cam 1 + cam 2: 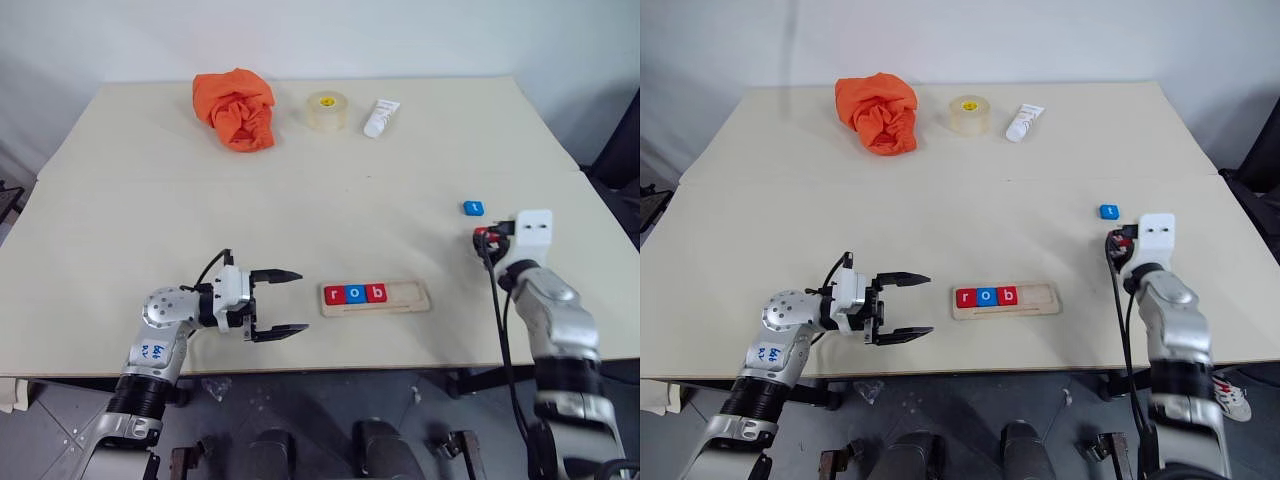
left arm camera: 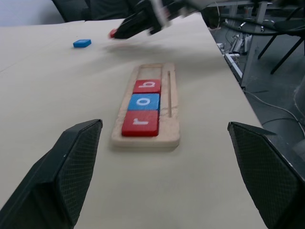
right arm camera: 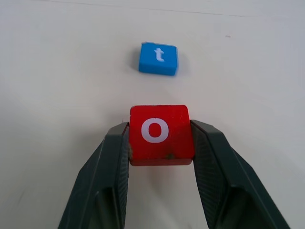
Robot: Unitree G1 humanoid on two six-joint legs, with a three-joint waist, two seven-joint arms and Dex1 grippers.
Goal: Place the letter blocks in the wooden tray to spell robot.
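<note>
Red square "o" block (image 3: 161,134) sits clamped in right tool (image 3: 161,143); left tool (image 1: 279,303) gapes.

In the head views the right gripper (image 1: 484,238) is mostly hidden under its white wrist camera (image 1: 535,228), beside the blue tile (image 1: 473,208), whose letter is a small "t". Beyond the wooden tray (image 2: 172,119) in the left wrist view, that gripper is a blur.

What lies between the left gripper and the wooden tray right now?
Bare tabletop only, as the left eye view shows; the open left gripper faces the wooden tray.
</note>
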